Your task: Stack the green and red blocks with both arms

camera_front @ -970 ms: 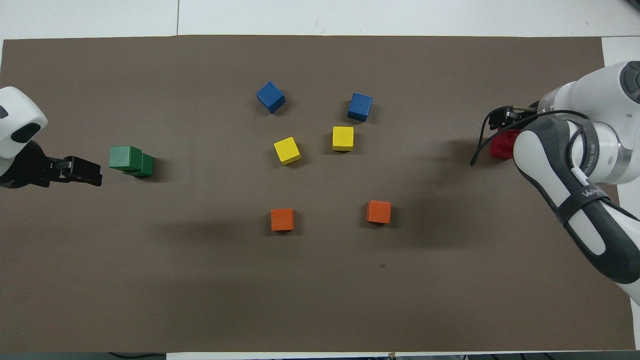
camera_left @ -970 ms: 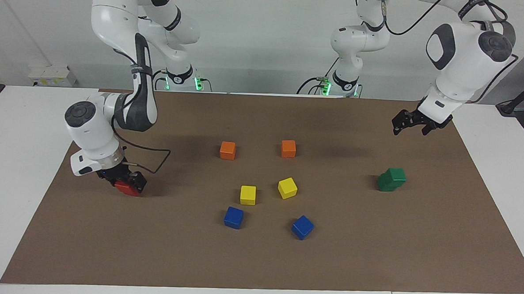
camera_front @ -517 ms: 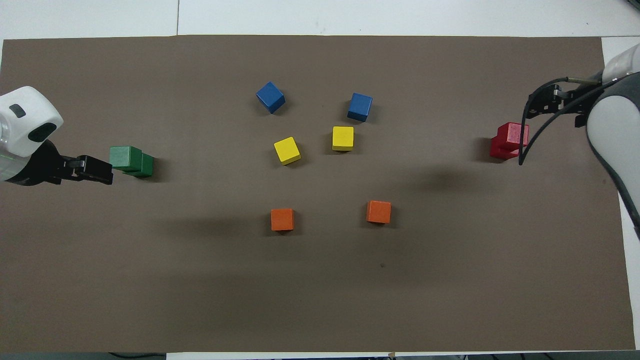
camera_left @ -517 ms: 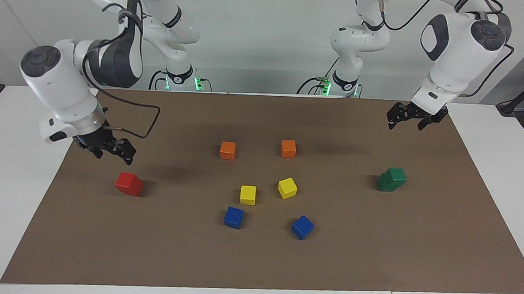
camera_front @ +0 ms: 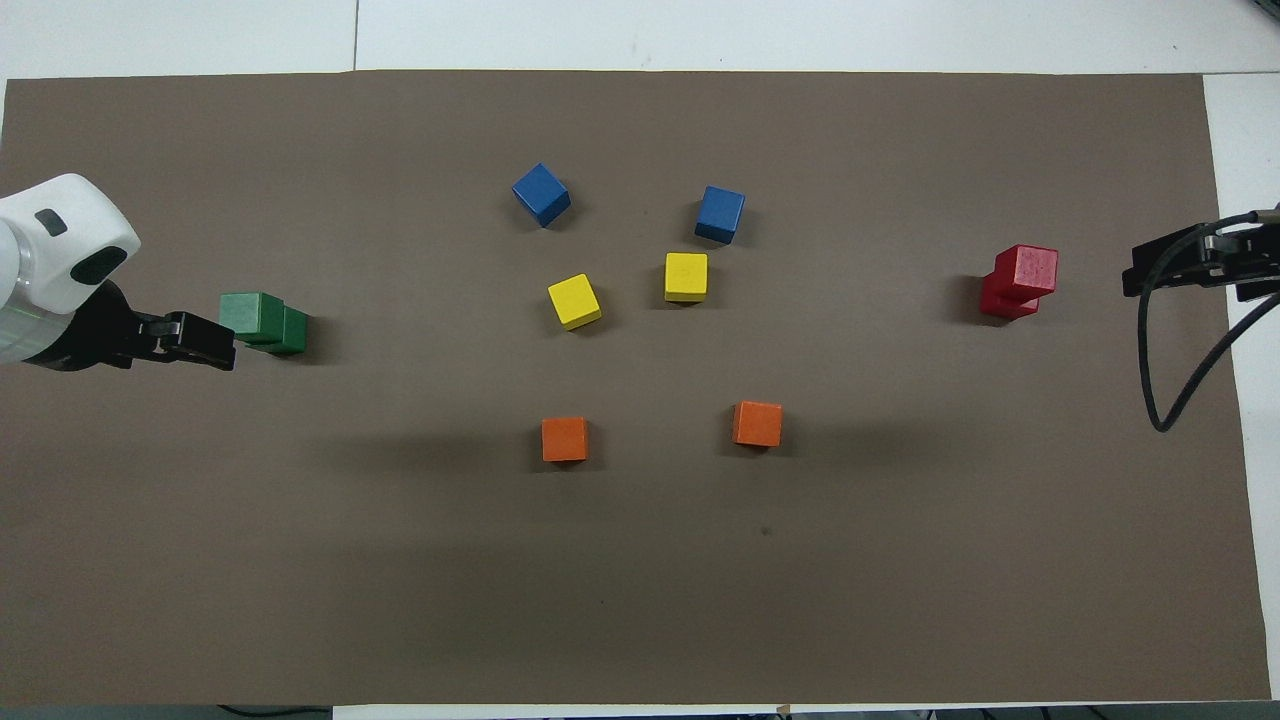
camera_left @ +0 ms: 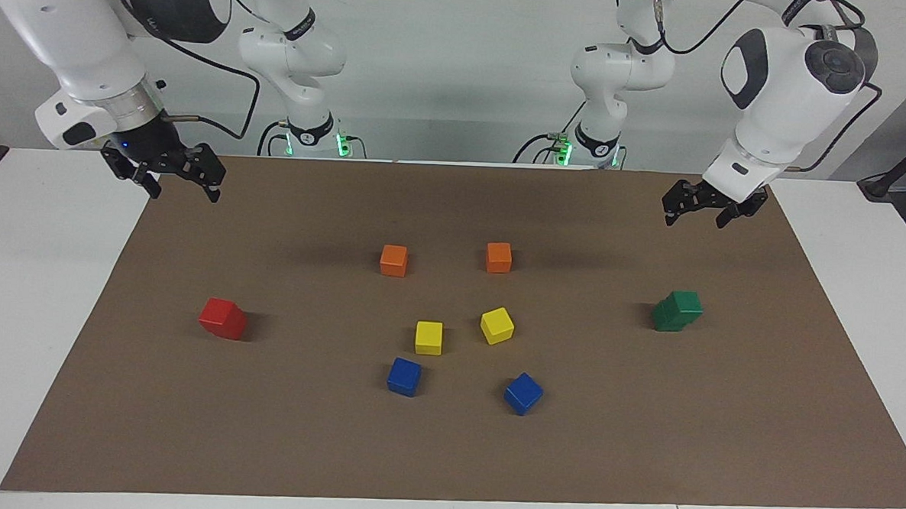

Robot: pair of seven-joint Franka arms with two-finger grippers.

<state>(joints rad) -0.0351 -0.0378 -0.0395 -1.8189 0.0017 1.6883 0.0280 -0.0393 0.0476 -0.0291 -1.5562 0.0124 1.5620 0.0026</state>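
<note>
Beside the yellow cubes (camera_left: 463, 331), toward each arm's end, green stack (camera_left: 677, 311) and red stack (camera_left: 223, 319) are seen; left hand (camera_left: 704, 206) and right hand (camera_left: 172, 174) are held spread, empty, above the tabletop (camera_left: 444, 453).

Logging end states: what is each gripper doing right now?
Left gripper: open, holding nothing, raised above the mat near the green blocks.
Right gripper: open, holding nothing, raised clear of the red blocks.

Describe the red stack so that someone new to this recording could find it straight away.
Start from the brown mat that covers the table and go to the right arm's end of it. There the red stack stands alone, apart from the loose orange, yellow and blue cubes at the middle. It is the only red thing, two cubes with the upper one set askew; the green stack is at the left arm's end.
</note>
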